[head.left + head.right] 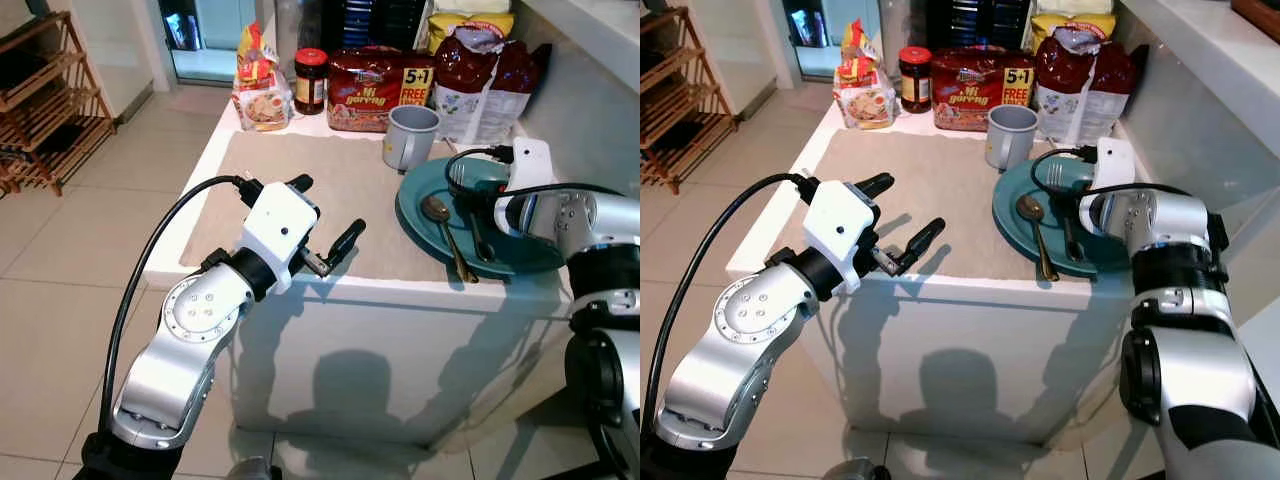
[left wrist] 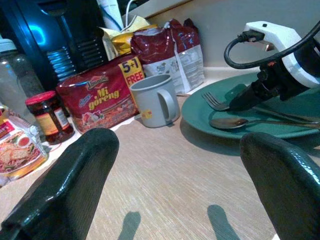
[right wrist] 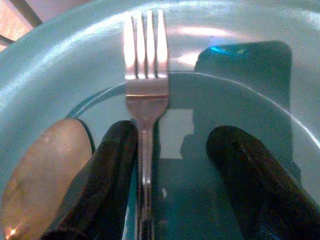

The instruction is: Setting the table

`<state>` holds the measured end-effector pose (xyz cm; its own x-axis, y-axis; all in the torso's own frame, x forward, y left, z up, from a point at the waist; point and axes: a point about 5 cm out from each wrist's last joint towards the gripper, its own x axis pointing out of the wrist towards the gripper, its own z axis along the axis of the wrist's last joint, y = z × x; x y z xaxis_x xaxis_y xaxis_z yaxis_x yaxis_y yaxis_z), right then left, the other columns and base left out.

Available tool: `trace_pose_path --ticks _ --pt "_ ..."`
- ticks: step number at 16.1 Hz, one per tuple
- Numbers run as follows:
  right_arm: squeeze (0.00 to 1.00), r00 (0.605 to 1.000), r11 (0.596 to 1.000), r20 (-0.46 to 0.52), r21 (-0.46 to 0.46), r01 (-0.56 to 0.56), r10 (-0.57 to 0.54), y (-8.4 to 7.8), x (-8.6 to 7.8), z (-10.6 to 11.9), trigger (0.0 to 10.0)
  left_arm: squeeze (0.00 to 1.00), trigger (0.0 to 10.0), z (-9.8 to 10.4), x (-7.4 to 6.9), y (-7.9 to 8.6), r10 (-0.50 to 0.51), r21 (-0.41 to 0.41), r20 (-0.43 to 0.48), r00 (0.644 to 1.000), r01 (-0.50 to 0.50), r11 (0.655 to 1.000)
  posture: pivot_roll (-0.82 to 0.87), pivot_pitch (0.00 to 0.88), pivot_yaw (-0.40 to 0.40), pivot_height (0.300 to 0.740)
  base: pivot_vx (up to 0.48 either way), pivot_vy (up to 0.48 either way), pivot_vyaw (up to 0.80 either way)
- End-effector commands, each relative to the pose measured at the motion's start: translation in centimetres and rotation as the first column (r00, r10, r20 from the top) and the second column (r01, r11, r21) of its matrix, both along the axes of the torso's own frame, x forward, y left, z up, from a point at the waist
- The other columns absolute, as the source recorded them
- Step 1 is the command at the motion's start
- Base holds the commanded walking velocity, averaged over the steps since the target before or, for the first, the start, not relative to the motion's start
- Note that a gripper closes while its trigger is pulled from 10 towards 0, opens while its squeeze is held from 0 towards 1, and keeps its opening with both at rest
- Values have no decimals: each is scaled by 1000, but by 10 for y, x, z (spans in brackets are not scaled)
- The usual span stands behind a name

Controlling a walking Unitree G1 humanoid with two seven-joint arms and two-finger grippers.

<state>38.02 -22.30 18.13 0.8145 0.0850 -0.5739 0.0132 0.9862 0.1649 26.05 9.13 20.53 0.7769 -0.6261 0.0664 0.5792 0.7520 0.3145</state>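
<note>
The teal plate sits at the worktop's front right corner, partly on the beige mat, and the fork lies in it with its tines pointing toward the back edge and the handle running toward the front edge — so its long axis goes front to back. The spoon lies just beside it, roughly parallel, bowl toward the back, handle tip reaching past the plate's front rim. The right end effector is down in the plate with its fingers apart, straddling the fork handle; one finger looks right up against it, the other sits clear. The lower handle is visible between the fingers down to the frame edge. The left end effector hovers over the mat's front edge, fingers spread wide, holding nothing. A grey mug stands just behind the plate, with noodle packs and a jar along the back edge.
</note>
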Motion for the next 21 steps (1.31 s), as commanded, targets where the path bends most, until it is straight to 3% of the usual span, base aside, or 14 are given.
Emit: trace_pose_path --ticks 1,7,15,21 --pt "0 1000 1000 -19 -11 -9 9 -1 0 -1 0 106 10000 2 1 -2 -13 8 7 1000 13 1000 80 9 -31 740 0 0 0" --pt "0 995 997 -70 -7 -75 74 1 -2 -8 0 110 10000 1 1 -4 -22 19 8 1000 22 1000 77 0 -30 740 0 0 0" --pt "0 992 994 -67 -5 -108 108 3 -2 -7 0 106 10000 1 0 -2 -12 24 12 1000 12 1000 89 0 -45 740 0 0 0" --pt "0 992 994 -63 3 -111 111 2 -1 -6 0 94 10000 -6 -12 -12 -145 17 -74 987 146 989 89 0 -40 740 0 0 0"
